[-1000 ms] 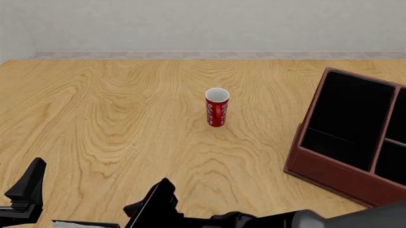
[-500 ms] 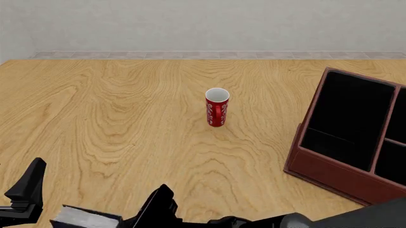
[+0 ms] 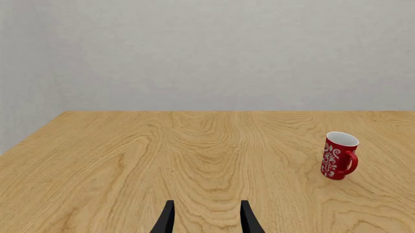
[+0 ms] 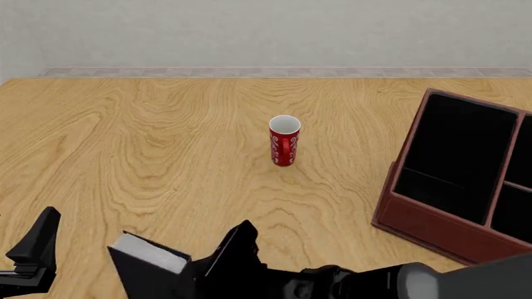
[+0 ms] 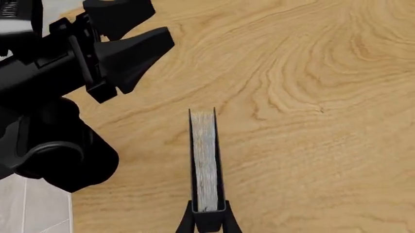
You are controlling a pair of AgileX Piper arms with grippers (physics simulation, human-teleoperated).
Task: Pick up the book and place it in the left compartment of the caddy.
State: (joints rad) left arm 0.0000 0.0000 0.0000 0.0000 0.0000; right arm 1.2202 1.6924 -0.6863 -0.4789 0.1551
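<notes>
Right gripper has its fingers clenched on the book, pinching it across the covers with the white page edges showing in the wrist view. Change over the last second: the book was a sliver at the bottom edge of the front view, now it's risen clear into frame, tilted, near the left front of the tabletop. Reads as lifted off the surface, though the contact underneath isn't visible from here. So the pick looks done; transport is what's left. The caddy sits well apart on the far right, angled, and the left compartment is open and black-lined with nothing visible inside. The red mug stands well back, behind the direct line from book to caddy, so I'd guess the carry can pass in front of it. Left gripper hangs idle, fingers spread with nothing between them, pointing down the bare wood.
</notes>
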